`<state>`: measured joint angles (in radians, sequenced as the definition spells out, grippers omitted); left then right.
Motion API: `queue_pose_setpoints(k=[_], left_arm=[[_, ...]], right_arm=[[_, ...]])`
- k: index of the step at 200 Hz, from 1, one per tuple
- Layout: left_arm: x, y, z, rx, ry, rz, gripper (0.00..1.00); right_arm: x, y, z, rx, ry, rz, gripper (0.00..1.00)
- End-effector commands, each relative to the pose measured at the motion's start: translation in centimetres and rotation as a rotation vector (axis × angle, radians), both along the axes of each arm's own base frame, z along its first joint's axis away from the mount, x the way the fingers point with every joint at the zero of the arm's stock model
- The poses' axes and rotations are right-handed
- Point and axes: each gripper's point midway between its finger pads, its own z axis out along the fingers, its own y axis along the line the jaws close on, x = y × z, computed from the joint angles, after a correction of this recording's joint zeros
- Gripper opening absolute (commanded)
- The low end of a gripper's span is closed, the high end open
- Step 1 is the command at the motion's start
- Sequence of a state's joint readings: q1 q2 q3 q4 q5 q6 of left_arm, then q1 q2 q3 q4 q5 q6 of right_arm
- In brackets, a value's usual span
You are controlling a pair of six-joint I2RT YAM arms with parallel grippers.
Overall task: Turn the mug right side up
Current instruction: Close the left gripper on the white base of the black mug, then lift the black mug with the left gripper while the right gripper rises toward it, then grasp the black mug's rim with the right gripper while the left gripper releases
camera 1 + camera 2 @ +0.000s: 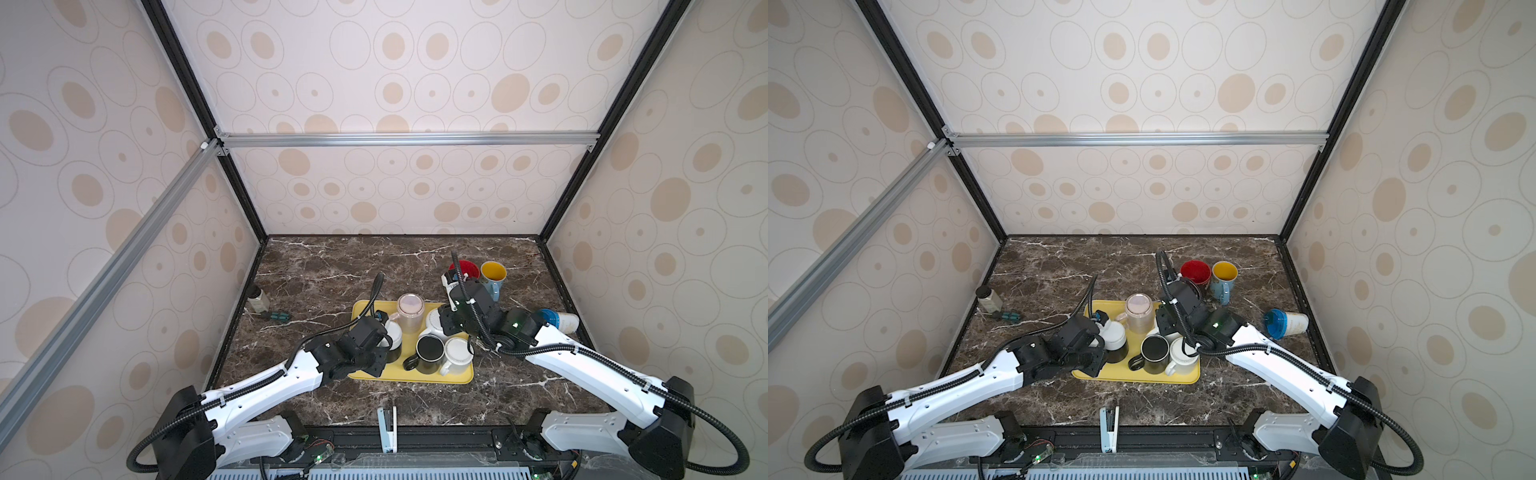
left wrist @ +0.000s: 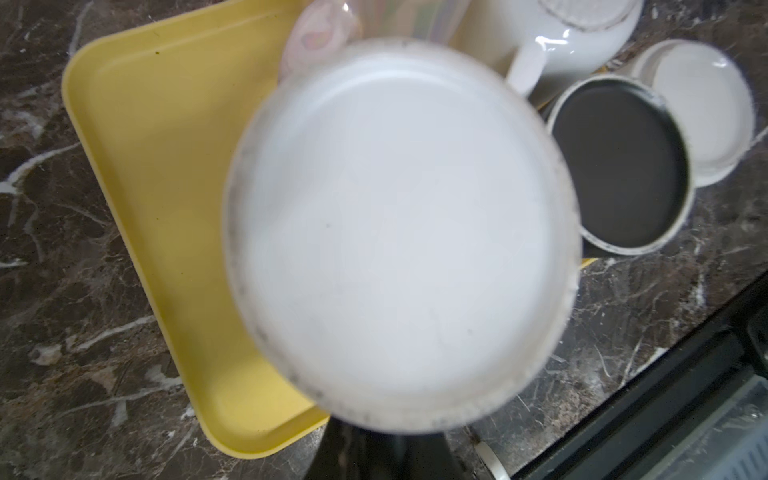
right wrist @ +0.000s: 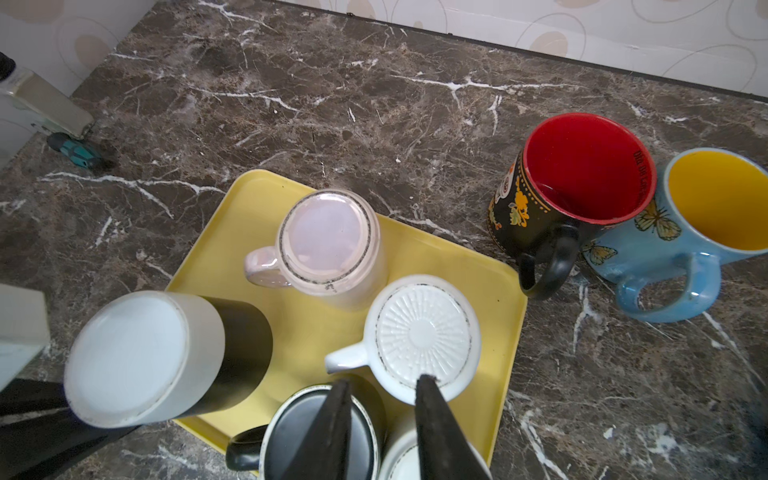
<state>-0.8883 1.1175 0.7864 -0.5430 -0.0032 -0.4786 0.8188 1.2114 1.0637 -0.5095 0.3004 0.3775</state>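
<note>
Big brown marble table (image 1: 332, 266), yellow tray (image 1: 415, 376) on it crowded with upside-down mugs. The black-and-white mug (image 3: 137, 357) is tipped over the tray's left end, white base still up, with the left gripper (image 1: 380, 347) clenched on it. The right gripper (image 3: 384, 379) hangs released over the other mugs, holding nothing. I'd roll the wrist slowly, keeping clear of the neighbours, and set it flat before letting go.

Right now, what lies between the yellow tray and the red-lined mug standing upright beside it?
Nothing. In the right wrist view, only a strip of bare marble countertop separates the yellow tray from the red-lined mug.
</note>
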Motion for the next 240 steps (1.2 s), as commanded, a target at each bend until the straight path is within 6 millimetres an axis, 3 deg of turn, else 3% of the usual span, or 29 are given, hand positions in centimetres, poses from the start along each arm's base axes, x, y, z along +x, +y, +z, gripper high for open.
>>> queue_pose_setpoints(k=[1, 54, 84, 110, 165, 200, 240], left_arm=[[0.9, -2.1, 8.2, -0.191, -0.137, -0.022, 0.0], [1.2, -3.4, 18.0, -0.462, -0.309, -0.054, 0.0], [1.9, -2.7, 24.0, -0.697, -0.459, -0.03, 0.0], [2.6, -2.2, 27.5, -0.875, -0.532, -0.029, 0.0], [2.8, -2.4, 30.6, -1.226, -0.487, -0.172, 0.0], [2.9, -2.4, 31.5, -1.343, -0.455, -0.219, 0.0], [2.8, -2.7, 31.5, -1.423, -0.407, -0.252, 0.0]], right_arm=[[-0.1, 0.2, 2.7, 0.095, -0.043, -0.016, 0.29], [-1.3, 0.5, 6.9, 0.285, -0.114, 0.013, 0.29], [-2.4, 0.4, 9.0, 0.429, -0.167, 0.043, 0.31], [-3.6, 0.6, 10.9, 0.553, -0.195, 0.097, 0.32], [-5.4, 3.9, 13.8, 0.89, -0.168, 0.301, 0.41], [-5.1, 6.1, 14.4, 0.994, -0.137, 0.378, 0.44], [-4.1, 7.1, 15.5, 1.093, -0.128, 0.419, 0.45]])
